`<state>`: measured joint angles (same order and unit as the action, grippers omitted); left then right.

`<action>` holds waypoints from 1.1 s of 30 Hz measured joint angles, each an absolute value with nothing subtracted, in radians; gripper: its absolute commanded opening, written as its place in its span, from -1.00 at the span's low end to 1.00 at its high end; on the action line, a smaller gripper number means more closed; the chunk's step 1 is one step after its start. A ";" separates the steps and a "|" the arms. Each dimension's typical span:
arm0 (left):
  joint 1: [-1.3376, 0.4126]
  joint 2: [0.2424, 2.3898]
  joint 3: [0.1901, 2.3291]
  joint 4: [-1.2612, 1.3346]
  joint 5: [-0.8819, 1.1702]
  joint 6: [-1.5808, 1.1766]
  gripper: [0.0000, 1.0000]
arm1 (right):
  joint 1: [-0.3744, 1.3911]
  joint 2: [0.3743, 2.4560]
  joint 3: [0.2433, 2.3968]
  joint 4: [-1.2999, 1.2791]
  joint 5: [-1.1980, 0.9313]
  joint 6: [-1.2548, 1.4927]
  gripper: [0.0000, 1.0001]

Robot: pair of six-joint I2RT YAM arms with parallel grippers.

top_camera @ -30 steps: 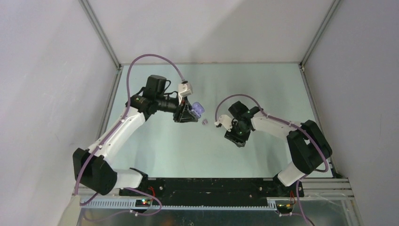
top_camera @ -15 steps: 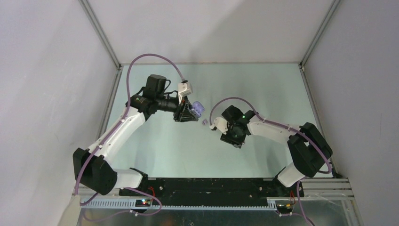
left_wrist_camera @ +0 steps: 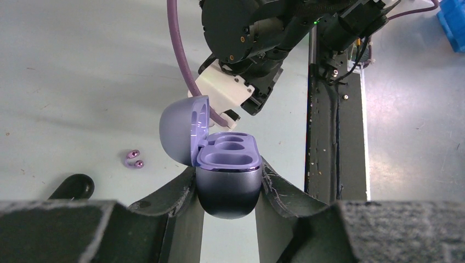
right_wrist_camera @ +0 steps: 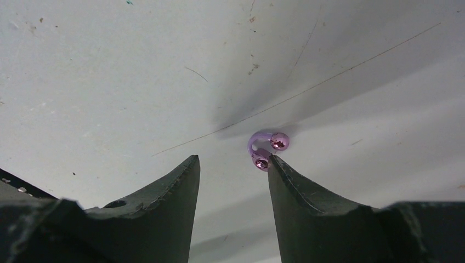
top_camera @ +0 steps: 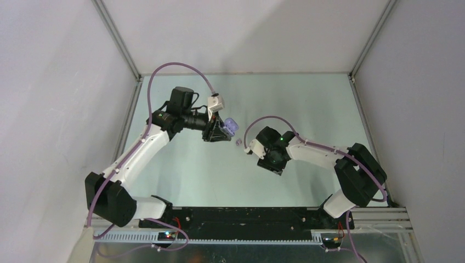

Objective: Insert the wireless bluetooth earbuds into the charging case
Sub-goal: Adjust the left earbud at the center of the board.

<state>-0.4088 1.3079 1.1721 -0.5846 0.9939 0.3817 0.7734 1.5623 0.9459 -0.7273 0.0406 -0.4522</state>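
Observation:
My left gripper (left_wrist_camera: 227, 178) is shut on the lilac charging case (left_wrist_camera: 227, 164), holding it upright above the table with its lid (left_wrist_camera: 183, 129) swung open to the left. The two sockets inside show and have nothing in them. Two small lilac pieces of the wireless bluetooth earbuds (right_wrist_camera: 266, 148), each with two shiny rounded beads on a curved loop, lie on the table. My right gripper (right_wrist_camera: 233, 160) is open just above one, and the right fingertip (right_wrist_camera: 277, 167) is almost against the nearer bead. From above, the other earbud (top_camera: 238, 142) lies between the case (top_camera: 231, 126) and the right wrist (top_camera: 271, 155).
The pale green table (top_camera: 307, 104) is fenced by metal rails (top_camera: 359, 109) at the sides and back. The right arm's wrist and purple cable (left_wrist_camera: 181, 60) hang close behind the held case. A black base bar (top_camera: 247, 216) runs along the near edge.
The right arm has moved left toward one earbud, bringing its open fingers over it. The left arm and the case have not moved.

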 measured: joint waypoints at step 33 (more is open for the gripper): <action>-0.405 1.308 1.158 -0.563 0.997 0.366 -1.00 | 0.776 1.583 0.918 -0.727 0.057 -0.437 0.02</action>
